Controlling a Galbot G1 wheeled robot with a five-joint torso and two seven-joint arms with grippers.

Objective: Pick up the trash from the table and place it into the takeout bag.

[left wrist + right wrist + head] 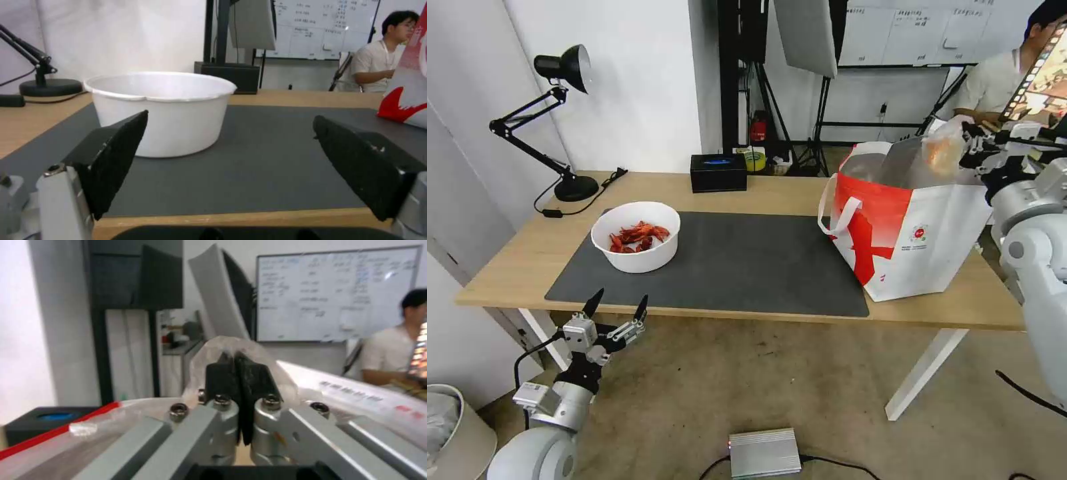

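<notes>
One white bowl [636,237] of red crayfish shells sits on the left end of the dark grey mat [747,263], upright. One mat, one light-wood table [520,257]. One takeout bag [910,230] stands upright at the right end of the table, its left bottom corner on the mat edge, mouth open with the silver lining showing. It has white strap handles and a single small round red logo with tiny text under it, too small to read.

My right gripper [968,148] is up over the bag's open mouth, pads pressed together on one clear baggie [944,152] with a beige-orange lump inside; the baggie hangs just above the opening. In my right wrist view the black pads [240,380] meet flat with the clear plastic [209,350] pinched around them.

My left gripper [616,313] is parked low in front of the table's near edge, below the bowl, its two fingers spread wide and holding nothing. Through my left wrist view the bowl [162,111] is ahead between the fingers [118,156], apart from them.

One black box [718,172] at the table's back edge and one black desk lamp [554,120] at the back left corner. The whiteboard [336,293] behind has writing on it, not legible.
</notes>
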